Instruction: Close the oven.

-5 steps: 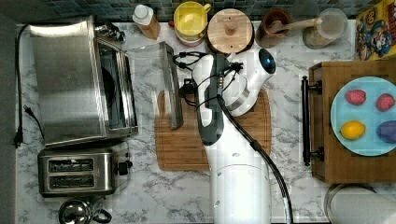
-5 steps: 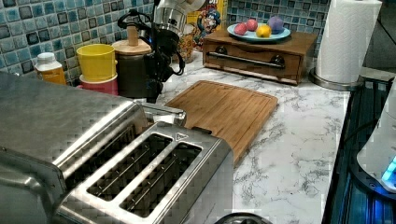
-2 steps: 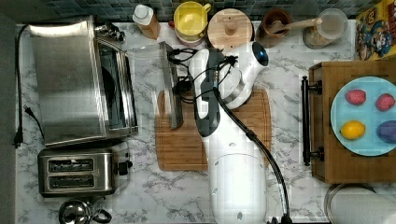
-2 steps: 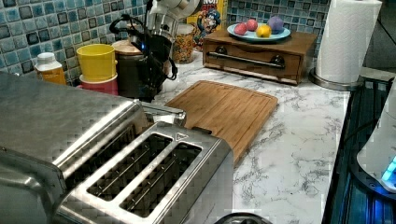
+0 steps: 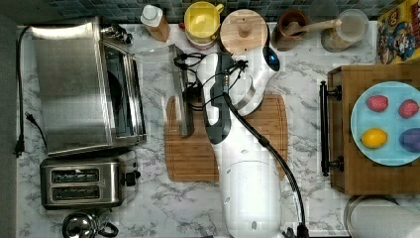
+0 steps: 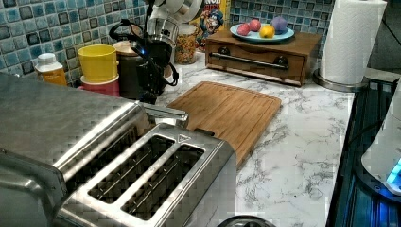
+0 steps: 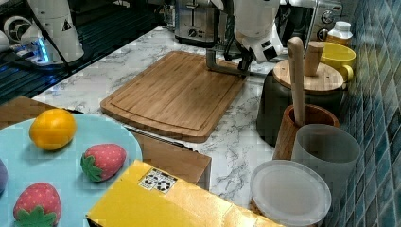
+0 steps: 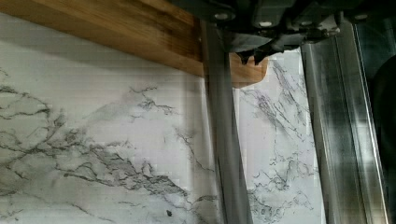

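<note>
Standing at the top view's left on the white marble counter (image 5: pixel 307 59), the large boxy brushed stainless-steel toaster oven (image 5: pixel 69 84) has its glass door (image 5: pixel 153 74) dropped open toward the top view's right, the door's metal bar handle (image 5: pixel 184 94) reaching over the near edge of the rectangular bamboo cutting board (image 5: pixel 198 148). The black gripper (image 5: pixel 190 94) of the white robot arm (image 5: pixel 247 183) sits right at that handle; whether its fingers are parted or clamped on the bar cannot be told. In the wrist view the bar handle (image 8: pixel 224 140) runs across the marble just under the gripper's body. A smaller two-slot steel toaster (image 5: pixel 81 182) stands beside the oven, and a yellow mug (image 5: pixel 202 21) sits by the tiled wall.
</note>
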